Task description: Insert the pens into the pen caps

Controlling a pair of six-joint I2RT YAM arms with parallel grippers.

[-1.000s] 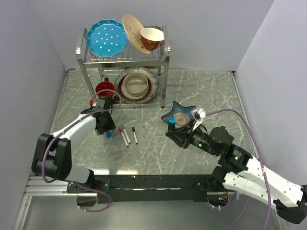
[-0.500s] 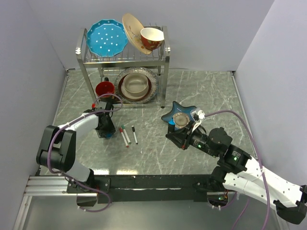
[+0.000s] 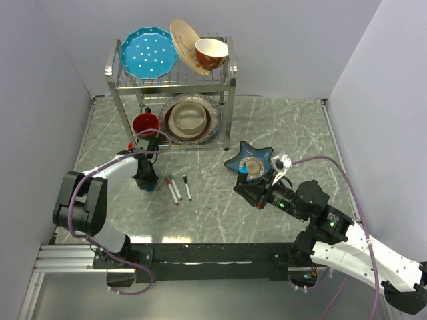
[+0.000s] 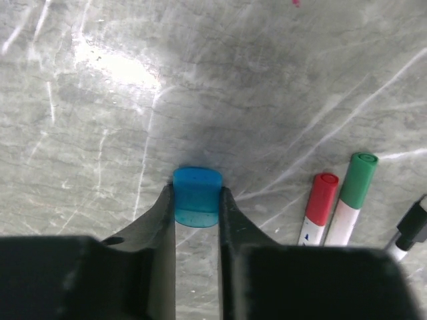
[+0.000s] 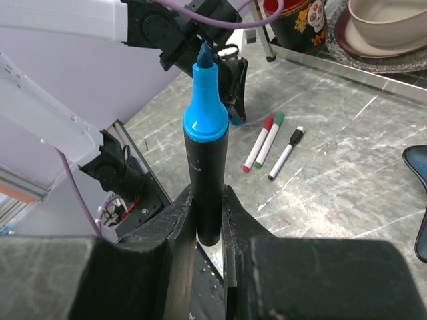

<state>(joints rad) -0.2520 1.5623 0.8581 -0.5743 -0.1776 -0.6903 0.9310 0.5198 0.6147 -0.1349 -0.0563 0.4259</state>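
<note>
**Marker uncapped, blue cap in the left claw**

Grey marbled tabletop [image 3: 287,127]. Dish rack [image 3: 120,110] stands at its far edge, left of centre. Blue star-shaped dish [image 3: 263,157] sits right of the middle.

My right claw [image 5: 207,200], above the tabletop at the dish's near side, is clamped on the dark marker [image 5: 205,167]. The barrel stands upright between the fingers and the bare blue tip points up, away from the claw.

Three slim pens lie side by side in front of the rack, nearer the left edge: red [image 4: 320,207], green [image 4: 353,187], black [image 4: 410,230]. Each coloured end looks like a cap already seated, though I cannot be sure from here.

My left claw [image 4: 196,207] is down on the tabletop just left of those pens. Its fingers are closed against both sides of the blue cap [image 4: 197,190], which rests on the surface.

Progress, as I judge it: the slim pens look done. Left to do: lift the cap, bring cap and marker together across the middle of the tabletop, line up the tip and press it home.
</note>
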